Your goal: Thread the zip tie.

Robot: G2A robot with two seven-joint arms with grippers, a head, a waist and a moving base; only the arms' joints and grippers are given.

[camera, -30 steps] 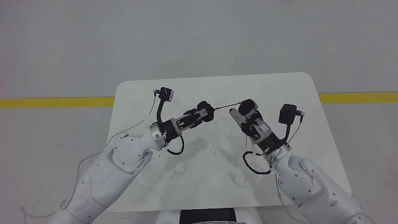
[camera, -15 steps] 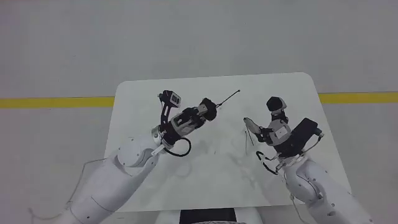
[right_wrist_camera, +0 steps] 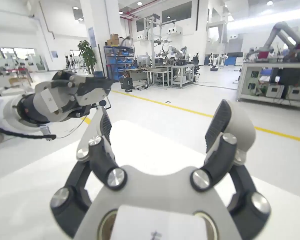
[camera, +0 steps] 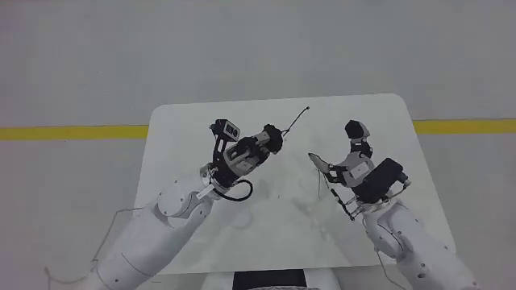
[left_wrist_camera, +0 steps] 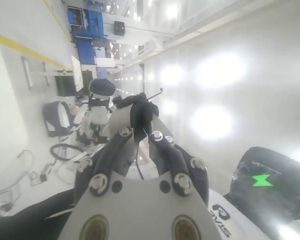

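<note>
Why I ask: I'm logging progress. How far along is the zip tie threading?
Done: the left pincer is shut on the zip tie. In hand: one end juts free beyond it. Remaining: the right pincer is open, empty and apart from the tie; no loop shows, so threading seems undone.

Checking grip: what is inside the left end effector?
The left end effector is shut on the zip tie; its end pokes past the tips. The clamped stretch is covered.
</note>
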